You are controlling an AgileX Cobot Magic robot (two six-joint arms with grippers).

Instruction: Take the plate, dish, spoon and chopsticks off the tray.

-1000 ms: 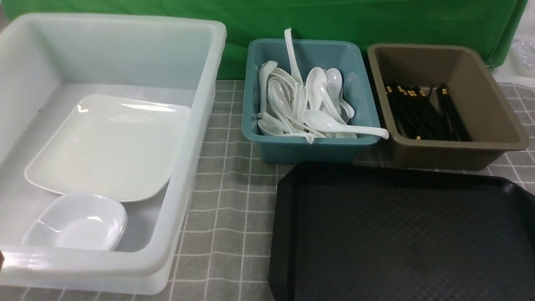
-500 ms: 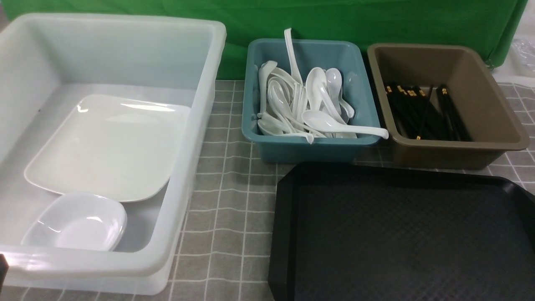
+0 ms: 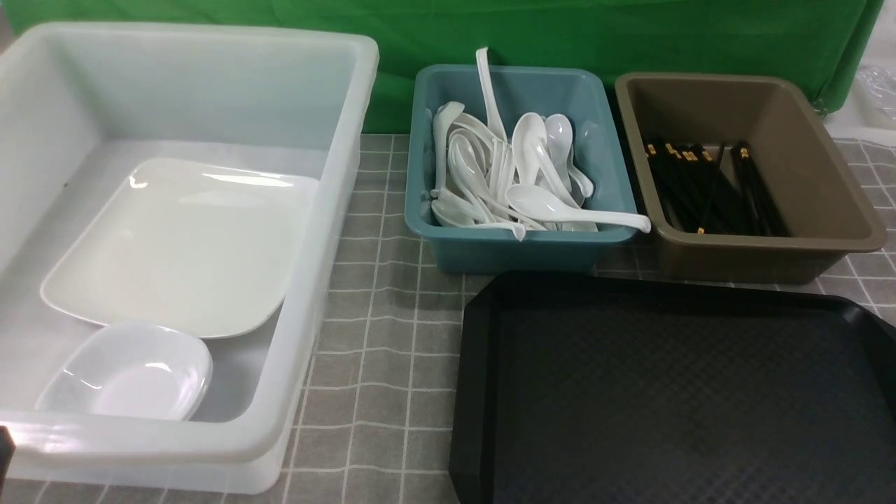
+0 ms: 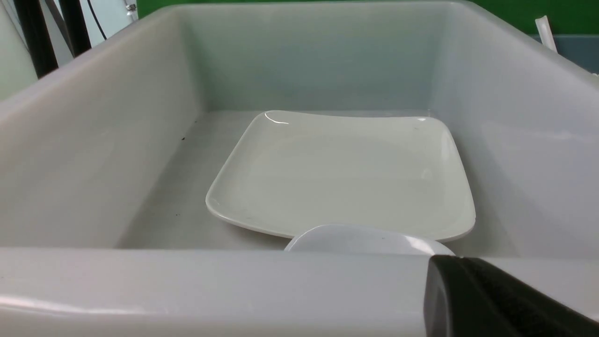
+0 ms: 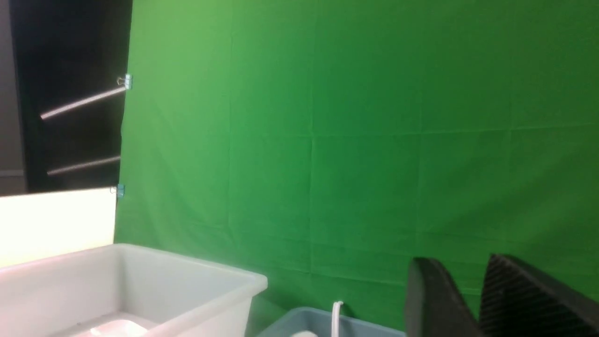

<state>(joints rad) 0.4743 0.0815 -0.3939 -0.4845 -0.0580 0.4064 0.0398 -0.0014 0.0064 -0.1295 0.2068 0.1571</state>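
On the table's (image 3: 378, 315) left side: translucent white bin (image 3: 210, 448), largest item. Right, nearest the robot: black tray (image 3: 476, 392), nothing on the part in view.

White square plate (image 3: 182, 245) lies flat on the bin floor. Teal tub (image 3: 504, 252) and brown tub (image 3: 735, 262) stand side by side beyond the tray. Small white dish (image 3: 133, 374) sits in the bin's near corner, rim overlapping the plate's edge. Topmost soup spoon (image 3: 560, 206) rests on the teal tub's heap, handle overhanging the rim toward the brown tub. Black chopsticks (image 3: 707, 192) lie bundled in the brown tub.

Left fingers (image 4: 491, 299): one black tip shows just outside the bin's near wall; clenched, holding nothing. Right fingers (image 5: 435, 299): slightly parted, grasping nothing, raised and aimed at the green backdrop.

Judgement: clearing looks done; the step is withdrawal. Do it well: back the left arm straight off the bin wall without nudging it, and keep the right arm high, clear of that overhanging spoon handle.
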